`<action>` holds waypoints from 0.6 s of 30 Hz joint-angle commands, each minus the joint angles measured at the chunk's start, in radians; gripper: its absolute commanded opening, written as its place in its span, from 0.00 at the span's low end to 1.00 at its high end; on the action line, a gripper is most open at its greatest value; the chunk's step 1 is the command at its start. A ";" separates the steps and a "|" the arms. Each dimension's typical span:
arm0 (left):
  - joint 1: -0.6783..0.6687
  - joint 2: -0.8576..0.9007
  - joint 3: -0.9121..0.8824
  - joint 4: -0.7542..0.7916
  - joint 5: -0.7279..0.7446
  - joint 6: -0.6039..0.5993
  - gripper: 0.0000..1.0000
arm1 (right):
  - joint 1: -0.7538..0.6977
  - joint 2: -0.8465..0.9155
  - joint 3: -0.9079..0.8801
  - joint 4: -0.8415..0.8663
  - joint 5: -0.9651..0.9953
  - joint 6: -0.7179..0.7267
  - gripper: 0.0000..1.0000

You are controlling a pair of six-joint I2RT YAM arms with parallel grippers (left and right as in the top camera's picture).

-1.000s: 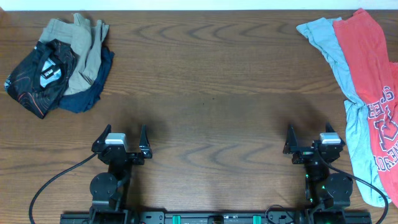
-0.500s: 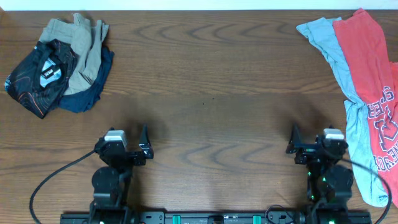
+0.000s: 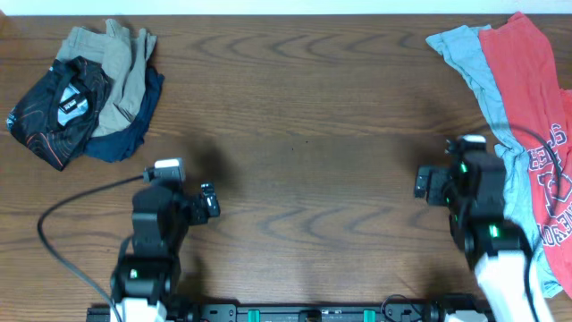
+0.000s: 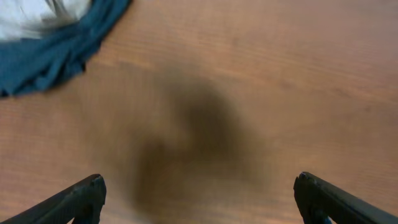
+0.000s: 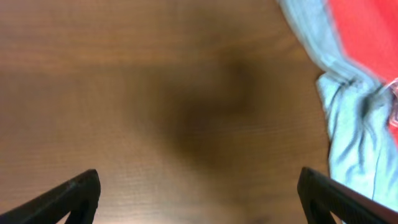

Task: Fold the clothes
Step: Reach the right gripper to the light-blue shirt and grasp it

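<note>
Left tool [image 4: 199, 183]: released, over the bench [image 3: 304, 107].
Right tool [image 5: 199, 180]: released, beside our blue-grey shirt [image 3: 460, 45].
Shirts: red shirt [image 3: 527, 80] overlaps it, bench's right edge.
Risk: we may pinch both layers together.

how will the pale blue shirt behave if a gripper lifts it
Probably floppy: the pale blue-grey shirt lies creased and bunched, so it should sag. The red shirt overlaps it, so lifting would likely drag that too.
</note>
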 commanded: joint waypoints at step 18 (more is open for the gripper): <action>-0.003 0.387 0.268 -0.230 0.048 -0.002 0.98 | -0.269 0.486 0.222 -0.016 0.164 0.130 0.98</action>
